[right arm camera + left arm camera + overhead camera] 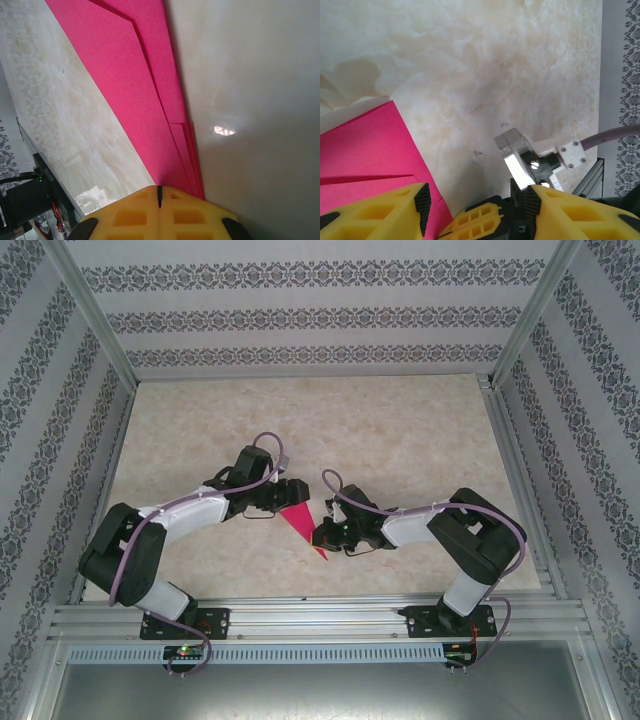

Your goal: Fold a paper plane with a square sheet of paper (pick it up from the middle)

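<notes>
On the left side of the marble-patterned table (pixel 400 430), the left arm is bending inward from its base, and the left gripper (pixel 283 496) is raised above the upper left edge of the paper plane (pixel 300 523). In the left wrist view, this gripper (pixel 476 195) is keeping its yellow fingers (pixel 375 212) wide apart, so the jaws are open and are gripping nothing. One finger is standing over the pink paper (pixel 365 150), the other over the bare table, close to a shiny metal bracket (pixel 515 150) with a grey cable (pixel 615 135). The paper plane is lying flat near the middle of the table, between the two grippers, as a narrow magenta triangle with its sharp tip pointing toward the arm bases. In the right wrist view, several folded layers of it (pixel 135 85) are showing, one over another. The right gripper (pixel 328 532) is sitting at the right edge of the paper, and its fingertips (pixel 160 189) are meeting with only a thin seam between them, so the jaws are closed. The paper is running up to these tips, but I cannot tell if they are pressing on it.
</notes>
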Controlling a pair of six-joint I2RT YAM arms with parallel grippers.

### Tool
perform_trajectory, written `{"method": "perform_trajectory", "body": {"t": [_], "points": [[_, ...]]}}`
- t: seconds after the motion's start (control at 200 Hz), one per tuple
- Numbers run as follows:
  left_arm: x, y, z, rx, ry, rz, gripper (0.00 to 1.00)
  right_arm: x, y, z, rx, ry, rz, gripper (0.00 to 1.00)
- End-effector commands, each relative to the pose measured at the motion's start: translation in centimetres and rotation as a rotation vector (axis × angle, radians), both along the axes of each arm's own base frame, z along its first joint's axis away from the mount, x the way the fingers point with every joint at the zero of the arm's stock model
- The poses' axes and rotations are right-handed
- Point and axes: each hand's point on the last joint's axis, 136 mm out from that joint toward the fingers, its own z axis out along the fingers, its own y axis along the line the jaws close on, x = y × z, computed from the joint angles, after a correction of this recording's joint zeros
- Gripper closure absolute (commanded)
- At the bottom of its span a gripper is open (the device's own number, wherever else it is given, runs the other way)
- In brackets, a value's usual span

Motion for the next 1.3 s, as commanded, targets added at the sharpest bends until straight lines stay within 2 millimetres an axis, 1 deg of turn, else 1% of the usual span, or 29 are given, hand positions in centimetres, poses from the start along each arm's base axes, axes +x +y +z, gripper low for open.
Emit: {"method": "perform_trajectory", "body": {"t": [0.0, 0.115, 0.275, 0.415, 0.495, 0.58, 0.704, 0.874, 0.939, 1.014, 1.139, 1.194, 1.239, 1.299], "points": [[0.0, -0.3, -1.5, -0.026, 0.014, -0.015, 0.44, -1.7, -2.6, -3.9, -0.15, 0.096, -0.024, 0.95], [0.4, -0.1, -3.1, -0.003, 0.023, 0.009, 0.45, -1.9, -2.9, -4.2, -0.161, 0.103, -0.025, 0.95], [0.8, 0.8, -5.5, 0.068, 0.044, 0.038, 0.46, -2.2, -3.4, -4.7, -0.176, 0.109, -0.028, 0.95], [1.4, 2.8, -7.2, 0.1, 0.07, 0.097, 0.48, -2.5, -3.7, -5.0, -0.187, 0.116, -0.025, 0.96], [1.8, 4.2, -7.5, 0.1, 0.075, 0.123, 0.48, -2.8, -4.1, -5.3, -0.198, 0.119, -0.027, 0.96], [2.0, 5.5, -7.4, 0.092, 0.081, 0.139, 0.47, -2.9, -4.2, -5.4, -0.199, 0.123, -0.029, 0.96], [2.8, 7.9, -6.8, 0.085, 0.074, 0.183, 0.46, -3.0, -4.2, -5.4, -0.194, 0.123, -0.026, 0.96], [3.8, 10.6, -4.6, 0.074, 0.046, 0.223, 0.46, -2.6, -3.7, -5.0, -0.177, 0.118, -0.035, 0.96], [3.8, 10.9, -3.5, 0.064, 0.029, 0.228, 0.45, -2.5, -3.6, -4.9, -0.173, 0.118, -0.042, 0.96], [3.6, 10.9, -1.7, 0.054, -0.007, 0.228, 0.44, -2.2, -3.3, -4.7, -0.169, 0.112, -0.057, 0.95], [2.9, 11.2, 0.4, 0.051, -0.033, 0.246, 0.44, -1.5, -2.9, -4.3, -0.181, 0.095, -0.111, 0.94], [2.5, 11.5, 1.0, 0.056, -0.029, 0.266, 0.43, -1.0, -2.8, -4.1, -0.186, 0.08, -0.157, 0.94], [2.2, 11.4, 1.4, 0.052, -0.025, 0.27, 0.43, -0.5, -2.5, -3.7, -0.181, 0.065, -0.199, 0.93], [1.5, 11.6, 1.2, 0.087, 0.018, 0.293, 0.42, 0.1, -1.8, -3.2, -0.161, 0.045, -0.255, 0.93]]}}
